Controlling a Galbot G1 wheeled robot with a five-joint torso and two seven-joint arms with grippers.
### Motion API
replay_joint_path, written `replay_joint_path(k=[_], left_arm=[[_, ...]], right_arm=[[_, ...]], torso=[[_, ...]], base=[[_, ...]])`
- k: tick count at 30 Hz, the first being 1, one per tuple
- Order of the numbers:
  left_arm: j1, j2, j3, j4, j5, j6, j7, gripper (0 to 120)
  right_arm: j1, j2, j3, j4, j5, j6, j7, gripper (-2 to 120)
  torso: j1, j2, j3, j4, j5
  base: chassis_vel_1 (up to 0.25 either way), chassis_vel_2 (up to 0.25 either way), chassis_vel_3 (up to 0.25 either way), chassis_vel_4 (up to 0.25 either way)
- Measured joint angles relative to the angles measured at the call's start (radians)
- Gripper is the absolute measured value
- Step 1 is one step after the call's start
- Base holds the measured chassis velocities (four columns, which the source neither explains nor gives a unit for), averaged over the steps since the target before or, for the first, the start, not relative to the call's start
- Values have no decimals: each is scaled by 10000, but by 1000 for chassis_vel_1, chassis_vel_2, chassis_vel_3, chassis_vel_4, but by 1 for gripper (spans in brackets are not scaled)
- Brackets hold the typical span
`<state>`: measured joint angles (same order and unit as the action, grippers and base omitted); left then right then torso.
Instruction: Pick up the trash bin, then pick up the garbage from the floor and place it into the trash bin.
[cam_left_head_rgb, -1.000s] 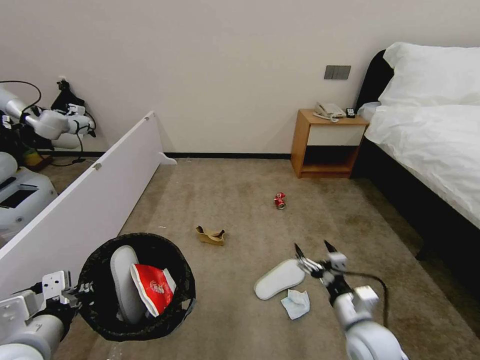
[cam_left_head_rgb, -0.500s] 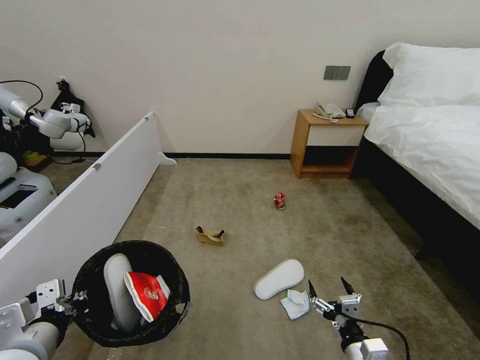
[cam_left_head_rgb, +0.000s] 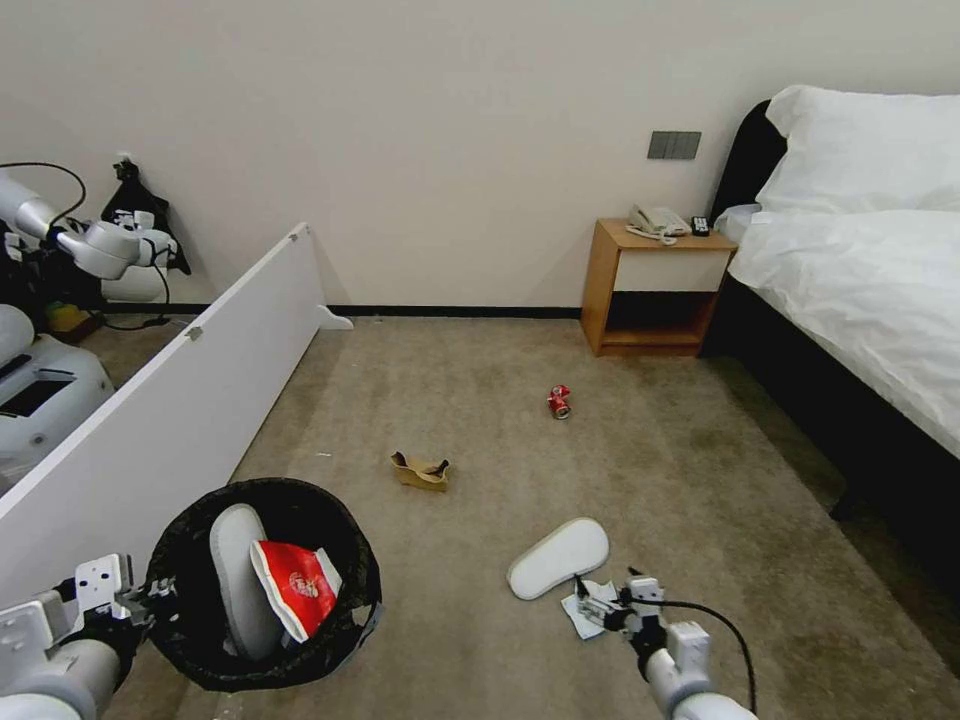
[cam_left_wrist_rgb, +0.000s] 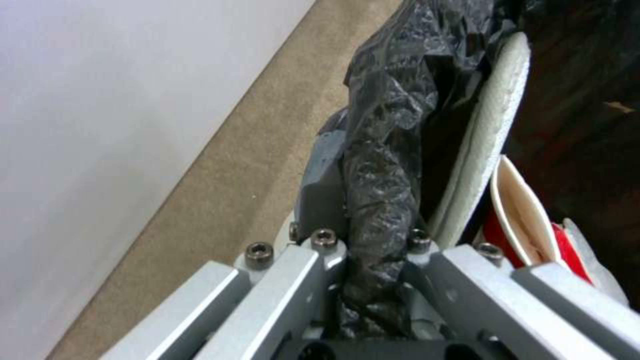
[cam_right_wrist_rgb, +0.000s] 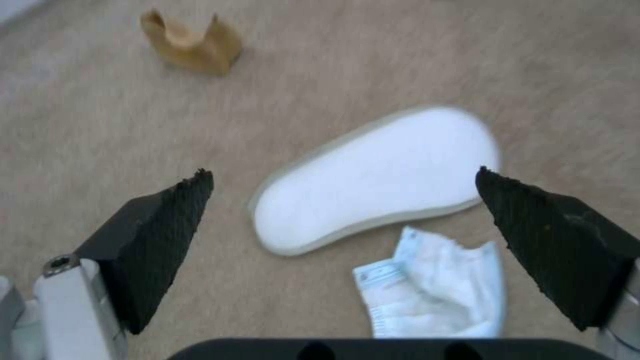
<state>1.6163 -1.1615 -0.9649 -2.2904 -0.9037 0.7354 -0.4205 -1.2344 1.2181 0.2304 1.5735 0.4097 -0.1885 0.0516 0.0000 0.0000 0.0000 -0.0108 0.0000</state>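
Black bag liner marks the trash bin (cam_left_head_rgb: 265, 585), at 7 o'clock in the head view, with one slipper (cam_left_head_rgb: 237, 575) and the red-white carton (cam_left_head_rgb: 296, 585) already inside. Left gripper (cam_left_head_rgb: 150, 597) sits on its rim at 9 o'clock. Second slipper (cam_left_head_rgb: 558, 557) lies on the carpet (cam_left_head_rgb: 650, 450) around 5 o'clock, face mask touching its near end, right gripper (cam_left_head_rgb: 598, 608) low over the mask. Cardboard (cam_left_head_rgb: 421, 471) mid-floor, red can (cam_left_head_rgb: 559, 401) beyond it toward the nightstand (cam_left_head_rgb: 655, 290).

Left wrist view: jaws clamped on the bagged rim (cam_left_wrist_rgb: 377, 200), slipper (cam_left_wrist_rgb: 490, 125) and carton (cam_left_wrist_rgb: 527, 220) just inside. Grip looks solid; keep the bin level.

Right wrist view: fingers (cam_right_wrist_rgb: 157, 240) spread wide, mask (cam_right_wrist_rgb: 440, 290) and slipper (cam_right_wrist_rgb: 373, 180) both between them, nothing held. Judgement: face mask looks like the target. Centre on it and away from the slipper edge, press into the carpet, then close; thin mask slips out easily.
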Motion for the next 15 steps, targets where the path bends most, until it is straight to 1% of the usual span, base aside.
replay_joint_path(k=[1, 2, 5, 12, 15], left_arm=[[-22, 7, 0, -5, 0, 0, -4, 1], [-22, 7, 0, -5, 0, 0, -4, 1], [-126, 52, 31, -4, -2, 0, -12, 1], [-142, 84, 34, 63, -20, -1, -15, 1], [-144, 95, 34, 79, -25, 0, -13, 1]], right_arm=[[285, 64, -209, -368, 29, -108, 0, 100], [285, 64, -209, -368, 29, -108, 0, 100], [769, 301, -413, -1297, -131, -263, 16, 100], [904, 398, -275, -2008, -547, -448, 232, 100], [887, 386, -201, -2083, -590, -474, 284, 100]], torso=[[1, 0, 0, 0, -1], [1, 0, 0, 0, -1], [1, 0, 0, -5, 0], [1, 0, 0, -4, -1], [1, -1, 0, -5, 0]], base=[[0, 0, 0, 0], [0, 0, 0, 0], [0, 0, 0, 0], [0, 0, 0, 0], [0, 0, 0, 0]])
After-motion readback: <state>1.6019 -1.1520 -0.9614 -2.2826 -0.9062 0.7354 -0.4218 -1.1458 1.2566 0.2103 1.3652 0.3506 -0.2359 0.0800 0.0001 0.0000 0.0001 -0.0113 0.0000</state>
